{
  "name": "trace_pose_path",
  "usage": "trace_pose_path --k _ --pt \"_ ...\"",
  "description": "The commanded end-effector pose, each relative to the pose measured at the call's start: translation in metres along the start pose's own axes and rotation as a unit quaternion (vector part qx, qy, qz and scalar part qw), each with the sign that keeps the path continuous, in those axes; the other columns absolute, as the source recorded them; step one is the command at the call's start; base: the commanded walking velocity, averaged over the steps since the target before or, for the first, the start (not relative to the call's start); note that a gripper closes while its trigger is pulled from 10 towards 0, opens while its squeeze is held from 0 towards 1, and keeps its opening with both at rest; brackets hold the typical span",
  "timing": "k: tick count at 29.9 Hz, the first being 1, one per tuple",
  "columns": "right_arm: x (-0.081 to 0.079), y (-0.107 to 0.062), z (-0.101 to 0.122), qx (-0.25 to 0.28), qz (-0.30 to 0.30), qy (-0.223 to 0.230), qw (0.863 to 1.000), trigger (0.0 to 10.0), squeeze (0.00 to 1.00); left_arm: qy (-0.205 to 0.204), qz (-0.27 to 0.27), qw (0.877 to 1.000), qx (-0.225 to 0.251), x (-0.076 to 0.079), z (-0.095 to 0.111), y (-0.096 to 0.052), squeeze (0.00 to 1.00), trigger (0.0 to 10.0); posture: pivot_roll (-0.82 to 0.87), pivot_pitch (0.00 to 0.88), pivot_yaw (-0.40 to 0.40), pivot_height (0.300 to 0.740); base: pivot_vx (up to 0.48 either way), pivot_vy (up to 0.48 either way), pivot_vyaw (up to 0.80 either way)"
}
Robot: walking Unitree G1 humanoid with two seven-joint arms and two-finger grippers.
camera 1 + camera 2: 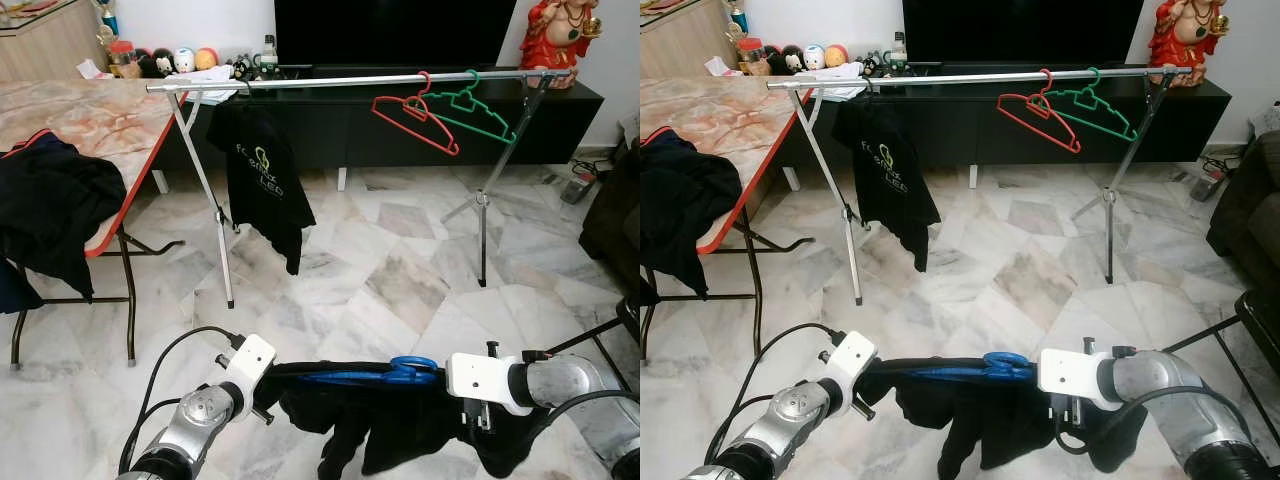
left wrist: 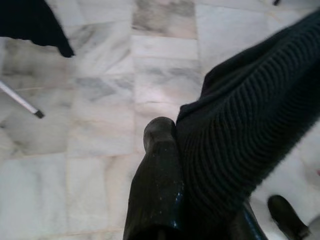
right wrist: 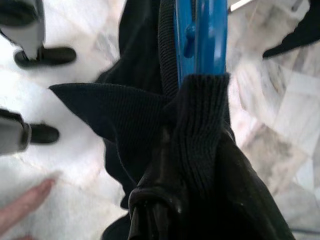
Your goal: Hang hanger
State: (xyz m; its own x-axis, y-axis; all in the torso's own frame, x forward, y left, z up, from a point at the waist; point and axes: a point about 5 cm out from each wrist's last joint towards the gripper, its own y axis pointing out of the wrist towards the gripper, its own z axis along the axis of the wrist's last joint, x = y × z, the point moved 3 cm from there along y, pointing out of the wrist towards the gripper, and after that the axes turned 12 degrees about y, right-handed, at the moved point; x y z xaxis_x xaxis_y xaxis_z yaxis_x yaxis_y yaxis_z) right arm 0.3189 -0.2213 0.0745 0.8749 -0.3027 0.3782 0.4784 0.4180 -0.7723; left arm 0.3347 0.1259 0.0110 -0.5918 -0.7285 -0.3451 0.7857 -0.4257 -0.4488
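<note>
A blue hanger (image 1: 385,373) with a black knit garment (image 1: 400,425) draped on it is held level between my two grippers, low in front of me. My left gripper (image 1: 278,378) is shut on the garment's end; one black finger (image 2: 159,165) presses against the knit fabric (image 2: 245,120). My right gripper (image 1: 437,376) is shut on the blue hanger (image 3: 200,35) through the garment's collar (image 3: 200,125). The silver rail (image 1: 330,80) of the clothes rack stands well ahead and higher, carrying a red hanger (image 1: 415,118), a green hanger (image 1: 470,108) and a black T-shirt (image 1: 260,175).
A marble-topped folding table (image 1: 90,110) with dark clothes (image 1: 50,215) stands on the left. A black TV console (image 1: 400,120) runs behind the rack. A dark sofa edge (image 1: 615,210) is at the right. The rack's legs (image 1: 215,215) splay onto marble floor (image 1: 400,270).
</note>
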Motion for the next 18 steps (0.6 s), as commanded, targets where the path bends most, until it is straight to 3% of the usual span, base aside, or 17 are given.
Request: trace_pose_path --k 1,6,10,14,18 --pt "0.012 -0.006 -0.019 -0.057 -0.039 0.017 0.997 0.0 0.0 0.002 0.005 1.0 -0.03 -0.016 -0.014 -0.01 0.0 10.0 -0.03 0.109 0.041 0.74 0.0 0.0 0.0" --pt "0.01 0.007 -0.013 -0.049 -0.06 0.029 0.997 0.0 0.0 0.022 -0.038 0.999 0.002 -0.019 0.003 -0.011 0.0 10.0 -0.01 0.11 0.038 0.74 0.0 0.0 0.0" --pt "0.009 0.019 -0.006 -0.024 -0.085 0.068 0.994 0.0 0.0 0.003 -0.09 0.995 0.053 -0.02 0.03 -0.016 0.0 10.0 -0.01 0.111 0.037 0.74 0.0 0.0 0.0" --pt "0.008 0.024 0.001 -0.003 -0.091 0.095 0.991 0.0 0.0 0.003 -0.12 0.99 0.073 -0.016 0.041 -0.02 0.0 10.0 -0.01 0.11 0.038 0.74 0.0 0.0 0.0" --pt "0.004 0.036 0.007 0.005 -0.108 0.126 0.986 0.0 0.0 0.016 -0.19 0.972 0.141 0.0 0.077 -0.032 0.0 10.0 0.0 0.11 0.036 0.74 0.0 0.0 0.0"
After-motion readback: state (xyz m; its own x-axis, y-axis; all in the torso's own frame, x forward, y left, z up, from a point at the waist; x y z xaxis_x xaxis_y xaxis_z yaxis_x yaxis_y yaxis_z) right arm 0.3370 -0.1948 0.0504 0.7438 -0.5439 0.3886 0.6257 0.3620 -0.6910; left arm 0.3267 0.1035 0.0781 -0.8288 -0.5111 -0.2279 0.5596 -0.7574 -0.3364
